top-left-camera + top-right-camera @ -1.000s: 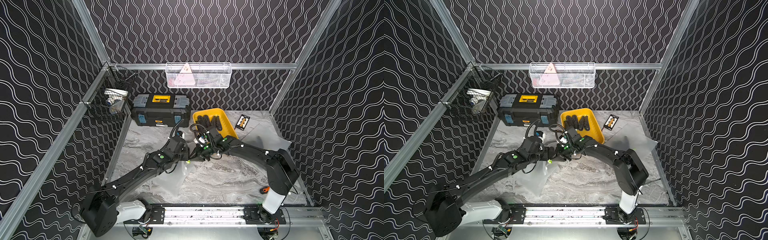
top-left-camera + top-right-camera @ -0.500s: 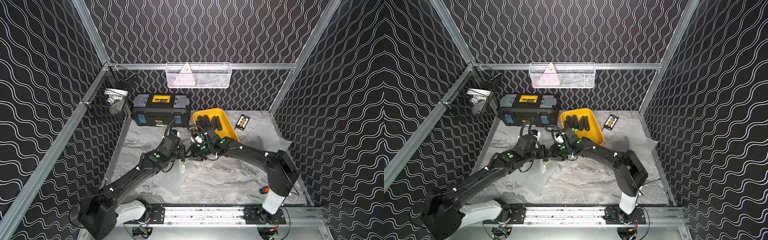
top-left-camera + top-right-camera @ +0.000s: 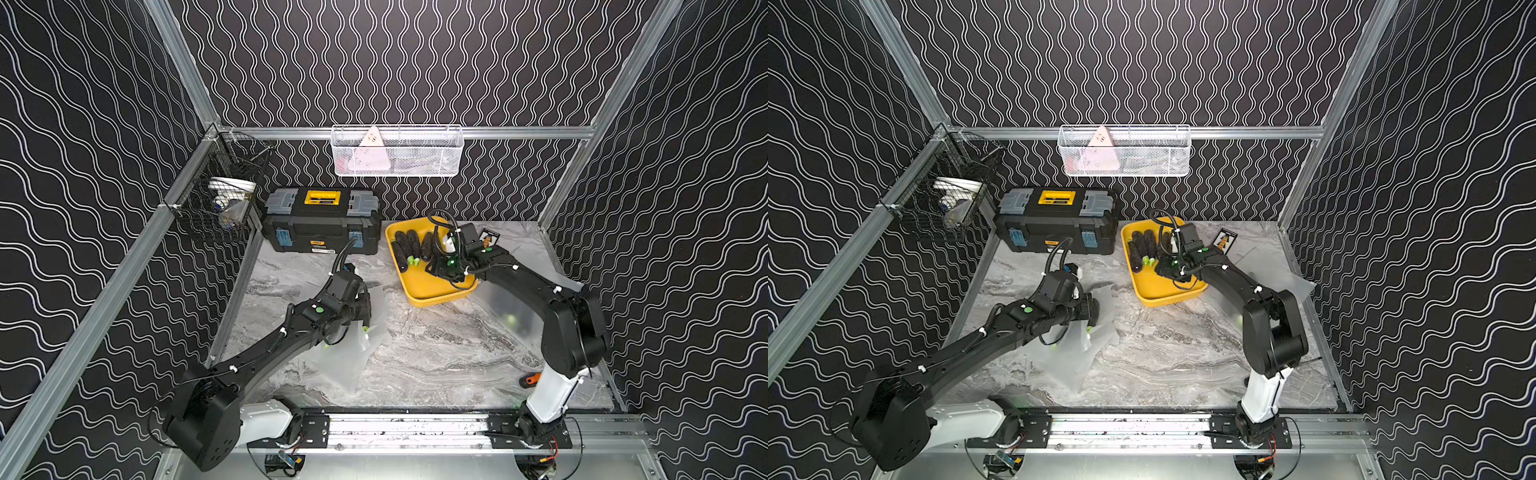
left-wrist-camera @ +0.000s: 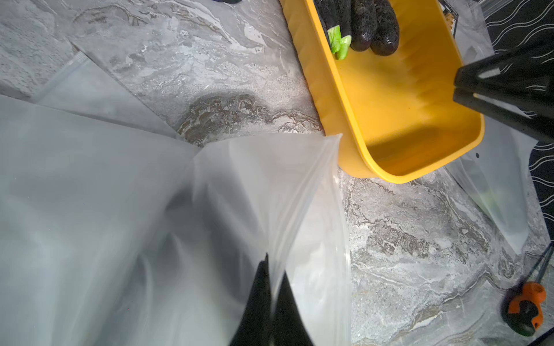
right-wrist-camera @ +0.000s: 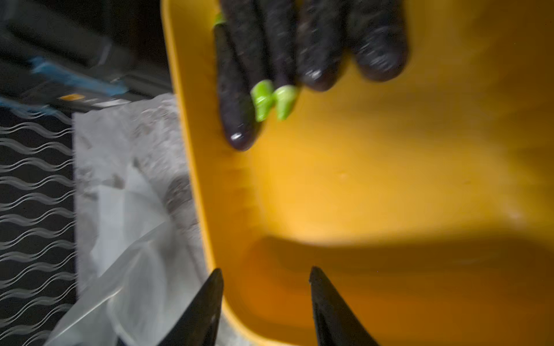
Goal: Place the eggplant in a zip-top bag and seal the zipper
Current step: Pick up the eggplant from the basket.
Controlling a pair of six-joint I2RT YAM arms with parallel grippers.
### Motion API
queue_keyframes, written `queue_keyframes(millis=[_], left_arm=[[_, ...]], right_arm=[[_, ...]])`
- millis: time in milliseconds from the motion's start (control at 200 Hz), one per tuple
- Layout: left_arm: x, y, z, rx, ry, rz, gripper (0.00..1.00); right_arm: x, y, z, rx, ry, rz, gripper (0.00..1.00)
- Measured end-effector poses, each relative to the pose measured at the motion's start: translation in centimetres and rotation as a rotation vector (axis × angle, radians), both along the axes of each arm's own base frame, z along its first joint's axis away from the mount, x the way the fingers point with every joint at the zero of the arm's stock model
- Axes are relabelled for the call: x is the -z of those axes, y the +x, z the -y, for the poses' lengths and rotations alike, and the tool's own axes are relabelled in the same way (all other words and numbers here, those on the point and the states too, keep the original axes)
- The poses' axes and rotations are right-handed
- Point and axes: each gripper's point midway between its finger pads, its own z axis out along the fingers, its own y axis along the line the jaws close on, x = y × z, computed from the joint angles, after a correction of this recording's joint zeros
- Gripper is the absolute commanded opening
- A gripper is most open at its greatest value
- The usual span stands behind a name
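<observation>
Parted since a second ago from a close meeting over the worktop (image 3: 436, 353). Leftward, drawn back with the zip-top bag (image 3: 357, 345), left fingers (image 4: 263, 278) clamped shut on one edge of it, rest of it slumped on the worktop. Rightward, swung over the yellow tray (image 3: 432, 291), right fingers (image 5: 207, 305) about half spread, empty, touching nothing, short of the eggplants (image 5: 239, 104) lying at the tray's far end. Looks like the fetching step: next, reach further in, lower over one eggplant, close across its width, carry to the bag
</observation>
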Motion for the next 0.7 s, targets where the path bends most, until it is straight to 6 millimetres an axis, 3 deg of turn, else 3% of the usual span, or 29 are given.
queue_keyframes(millis=[100,340,495,701], left_arm=[[-0.2,0.1,0.3,0.004,-0.011,0.0,0.0],[-0.5,0.4,0.5,0.003,-0.025,0.007,0.0],[-0.1,0.4,0.6,0.007,-0.023,-0.006,0.0],[-0.5,0.7,0.8,0.007,-0.027,0.002,0.0]], right_arm=[[2.3,2.5,2.7,0.039,-0.098,0.006,0.51],[6.0,7.0,3.9,0.027,-0.22,0.037,0.55],[6.5,9.9,4.6,0.046,-0.246,0.082,0.57],[7.0,11.8,4.8,0.044,-0.25,0.117,0.58]])
